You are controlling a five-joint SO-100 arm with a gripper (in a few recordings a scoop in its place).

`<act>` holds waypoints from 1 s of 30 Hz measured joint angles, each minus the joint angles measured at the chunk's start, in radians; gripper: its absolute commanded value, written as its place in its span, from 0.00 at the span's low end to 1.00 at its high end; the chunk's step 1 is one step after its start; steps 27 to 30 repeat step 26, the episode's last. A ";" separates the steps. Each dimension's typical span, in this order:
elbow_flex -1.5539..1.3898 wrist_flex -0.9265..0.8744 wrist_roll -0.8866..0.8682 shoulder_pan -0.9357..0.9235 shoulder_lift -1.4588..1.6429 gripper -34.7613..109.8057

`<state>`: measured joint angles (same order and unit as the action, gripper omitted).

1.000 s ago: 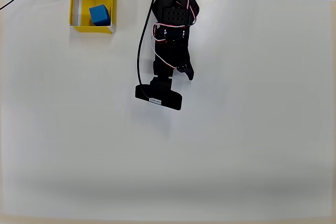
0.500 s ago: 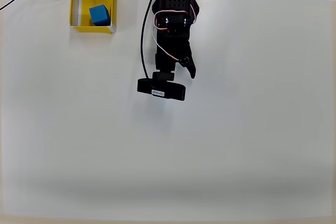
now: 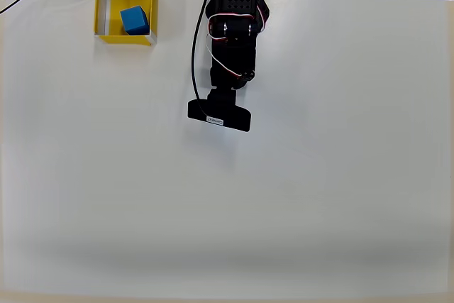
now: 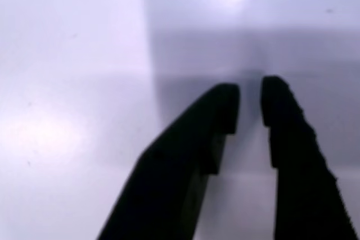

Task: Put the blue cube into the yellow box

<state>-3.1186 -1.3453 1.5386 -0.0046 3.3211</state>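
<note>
already the placing looks done: in the overhead view, starting at the left, the box (image 3: 125, 11) sits at the far corner of the table (image 3: 227, 196), and the cube (image 3: 134, 20) lies inside it, toward its right wall and a little askew to the walls. whether the cube touches that wall i cannot tell from above.

further right, well apart from the box, the arm (image 3: 233, 26) reaches out from the far edge over bare table, with the black wrist camera bar at its tip hiding the claw below.

the wrist view settles the claw (image 4: 249, 105): its two dark fingers (image 4: 222, 111) stand nearly together, a thin slit of pale table between the tips, nothing held.

so the step in hand reads as the retreat after release, not a grasp. the next move calls for little: folding the arm back toward its base, away from the box, so the cube is not disturbed. no reach toward the box seems needed.

hard to make out: the wrist view is blurred and shows no box or cube; the arm's base is cut off at the top edge of the overhead view; the cable (image 3: 193, 54) beside the arm runs out of frame there too.
</note>
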 measured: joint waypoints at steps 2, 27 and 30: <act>0.000 0.000 -0.002 0.000 0.000 0.24; 0.000 0.000 -0.017 0.000 0.000 0.24; 0.000 0.000 -0.017 0.000 0.000 0.24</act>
